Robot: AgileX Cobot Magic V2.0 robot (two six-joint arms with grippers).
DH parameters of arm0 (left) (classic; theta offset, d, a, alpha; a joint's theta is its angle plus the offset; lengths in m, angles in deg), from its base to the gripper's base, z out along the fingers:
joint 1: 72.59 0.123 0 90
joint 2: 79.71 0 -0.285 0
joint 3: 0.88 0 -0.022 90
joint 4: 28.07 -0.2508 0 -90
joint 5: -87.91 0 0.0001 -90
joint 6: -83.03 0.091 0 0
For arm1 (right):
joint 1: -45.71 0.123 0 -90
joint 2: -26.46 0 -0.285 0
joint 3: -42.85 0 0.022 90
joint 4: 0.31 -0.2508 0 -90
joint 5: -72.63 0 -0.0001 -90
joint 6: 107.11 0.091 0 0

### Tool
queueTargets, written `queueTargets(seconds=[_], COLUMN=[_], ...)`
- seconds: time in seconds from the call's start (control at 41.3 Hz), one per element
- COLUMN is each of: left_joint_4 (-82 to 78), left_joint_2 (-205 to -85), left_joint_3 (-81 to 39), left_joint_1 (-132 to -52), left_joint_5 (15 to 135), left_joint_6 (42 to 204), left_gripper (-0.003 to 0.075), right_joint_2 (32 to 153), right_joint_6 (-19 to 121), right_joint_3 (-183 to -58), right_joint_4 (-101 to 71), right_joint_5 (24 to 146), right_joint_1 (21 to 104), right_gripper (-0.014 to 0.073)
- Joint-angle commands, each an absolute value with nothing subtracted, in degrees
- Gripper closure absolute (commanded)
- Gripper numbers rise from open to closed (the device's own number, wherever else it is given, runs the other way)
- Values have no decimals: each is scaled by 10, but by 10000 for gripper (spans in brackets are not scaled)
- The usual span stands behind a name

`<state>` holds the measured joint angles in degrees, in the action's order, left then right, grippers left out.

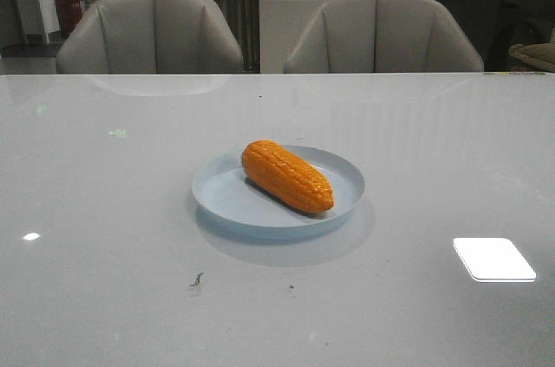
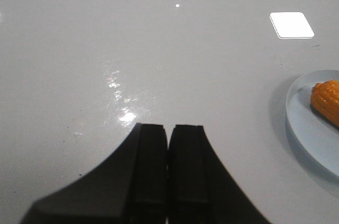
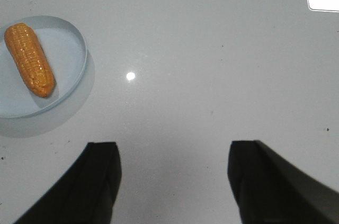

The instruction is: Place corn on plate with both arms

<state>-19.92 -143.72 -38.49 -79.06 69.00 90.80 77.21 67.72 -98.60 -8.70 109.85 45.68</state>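
Orange-yellow corn (image 1: pixel 287 176) lies inside the pale blue plate (image 1: pixel 217 193) on the glossy grey tabletop (image 1: pixel 104 237), touching no end effector. The left end effector (image 2: pixel 168 131) has its fingers pressed together with only a thin seam between them; the plate and one tip of the corn sit well off to one side of it. The right end effector (image 3: pixel 172 152) has its fingers spread wide over bare tabletop; plate and corn lie ahead of it and off toward the side of one finger (image 3: pixel 100 166), well apart.

The cob's long axis runs diagonally across the plate, resting nearly flat.

The front view shows the whole plate and two chairs (image 1: pixel 152 33) behind, but neither end effector. The left wrist view crops the plate at its edge.
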Motion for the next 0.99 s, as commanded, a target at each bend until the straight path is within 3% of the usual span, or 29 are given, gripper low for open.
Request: queueTargets(seconds=[0.0,0.145,0.411,0.775,0.968], left_joint_4=[-193,-239,-260,-261,-261], left_joint_2=[-1405,-1325,-1104,-867,-858], left_joint_3=[-373,-422,-648,-796,-809], left_joint_1=[-788,-788,-788,-788,-774], left_joint_5=[724,773,973,962,900], left_joint_6=[906,906,906,906,906], left_gripper=[626,626,626,626,626], right_joint_2=[770,770,770,770,770], right_joint_6=[669,669,669,669,669], right_joint_3=[-1003,-1003,-1003,-1003,-1001], right_joint_4=[-93,-93,-93,-93,-93], right_joint_5=[1056,1056,1056,1056,1056], right_joint_1=[453,453,453,453,453], right_gripper=[52,52,52,52,52])
